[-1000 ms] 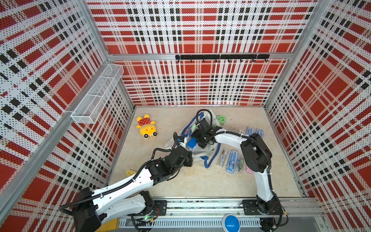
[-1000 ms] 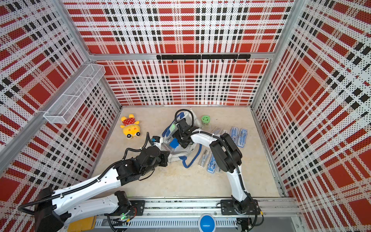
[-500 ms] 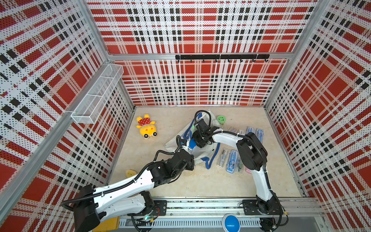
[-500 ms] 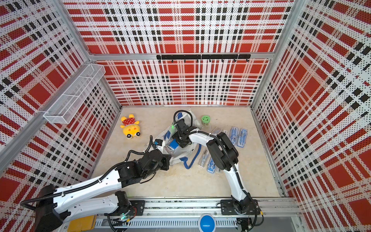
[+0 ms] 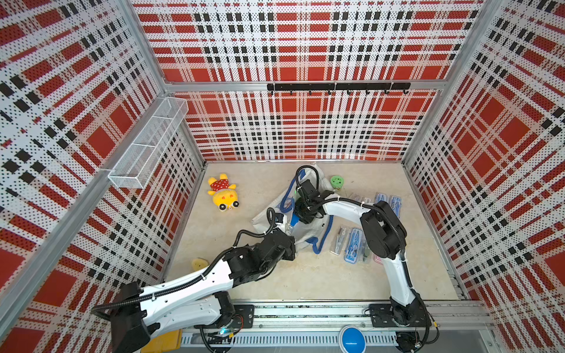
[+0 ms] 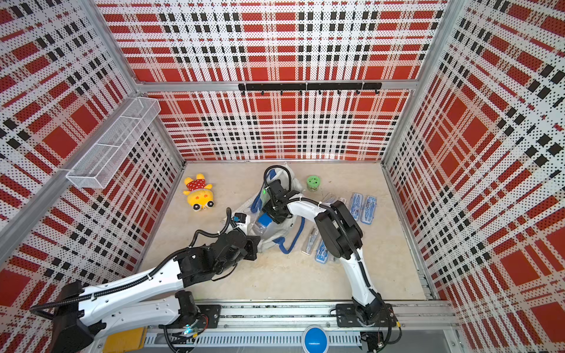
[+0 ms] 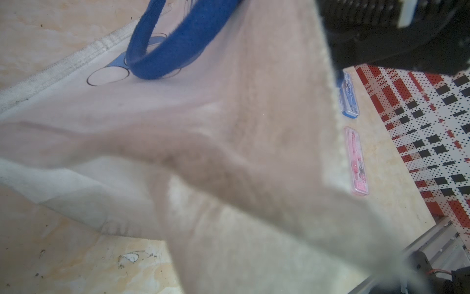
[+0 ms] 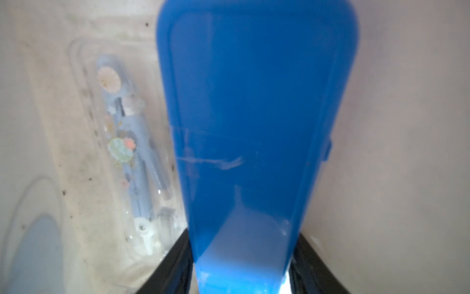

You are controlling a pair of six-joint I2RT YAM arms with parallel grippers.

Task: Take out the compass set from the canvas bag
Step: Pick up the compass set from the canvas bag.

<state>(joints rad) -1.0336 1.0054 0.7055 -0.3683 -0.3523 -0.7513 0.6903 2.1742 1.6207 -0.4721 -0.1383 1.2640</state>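
Inside the white canvas bag point(image 5: 307, 233), the right gripper point(image 8: 244, 266) clamps one end of a blue compass set point(image 8: 254, 114), which juts beyond its jaws. The left gripper point(image 5: 292, 245), closed, pinches the bag's edge.

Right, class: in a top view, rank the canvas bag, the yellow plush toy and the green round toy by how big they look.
1. canvas bag, largest even though partly hidden.
2. yellow plush toy.
3. green round toy, clearly smallest.
All three sit at the same level, so nearness to the camera hardly skews this order.
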